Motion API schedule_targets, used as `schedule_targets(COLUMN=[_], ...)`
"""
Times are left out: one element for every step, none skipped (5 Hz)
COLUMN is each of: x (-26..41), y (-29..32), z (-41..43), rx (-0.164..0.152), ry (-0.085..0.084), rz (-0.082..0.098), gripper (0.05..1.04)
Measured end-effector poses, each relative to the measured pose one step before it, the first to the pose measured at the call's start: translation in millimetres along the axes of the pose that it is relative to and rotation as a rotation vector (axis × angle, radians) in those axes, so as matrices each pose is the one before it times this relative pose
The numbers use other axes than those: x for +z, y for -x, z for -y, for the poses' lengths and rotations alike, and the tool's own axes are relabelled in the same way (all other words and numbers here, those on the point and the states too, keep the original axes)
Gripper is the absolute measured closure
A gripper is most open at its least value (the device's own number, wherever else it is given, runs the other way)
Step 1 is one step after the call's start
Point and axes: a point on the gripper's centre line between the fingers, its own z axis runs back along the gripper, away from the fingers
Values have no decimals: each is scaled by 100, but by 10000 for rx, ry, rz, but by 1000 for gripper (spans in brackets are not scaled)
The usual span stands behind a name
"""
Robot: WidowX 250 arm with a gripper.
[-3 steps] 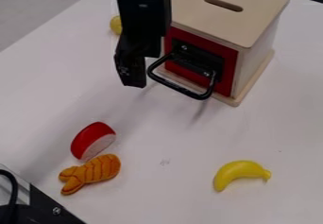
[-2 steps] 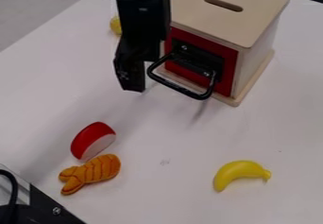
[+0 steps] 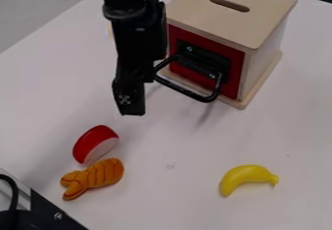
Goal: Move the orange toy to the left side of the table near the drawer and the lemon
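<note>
The orange shrimp-like toy [image 3: 94,178] lies on the surface [image 3: 172,202], its forked end pointing away from the banana [image 3: 247,177]. The black pincer [image 3: 131,106] hangs beside the drawer handle [image 3: 185,92], probably to line up for the pick; whether it is open or closed cannot be told. The red half-round piece [image 3: 92,142] sits just beside the toy, so a grasp across the striped body might nudge it. The lemon [image 3: 110,29], a mere yellow sliver behind the arm, and the red-fronted drawer [image 3: 207,43] probably mark the drop spot.
</note>
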Motion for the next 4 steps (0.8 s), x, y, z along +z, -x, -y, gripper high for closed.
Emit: schedule_targets(x=[-1154, -1854, -1635, -1853], y=[393, 91, 434, 448], z=[1635, 1004, 233, -15], rx=[1475, 817, 152, 174], ry=[-63, 62, 159, 73], rz=[-237, -575, -439, -425], gripper=[83, 83, 83, 83])
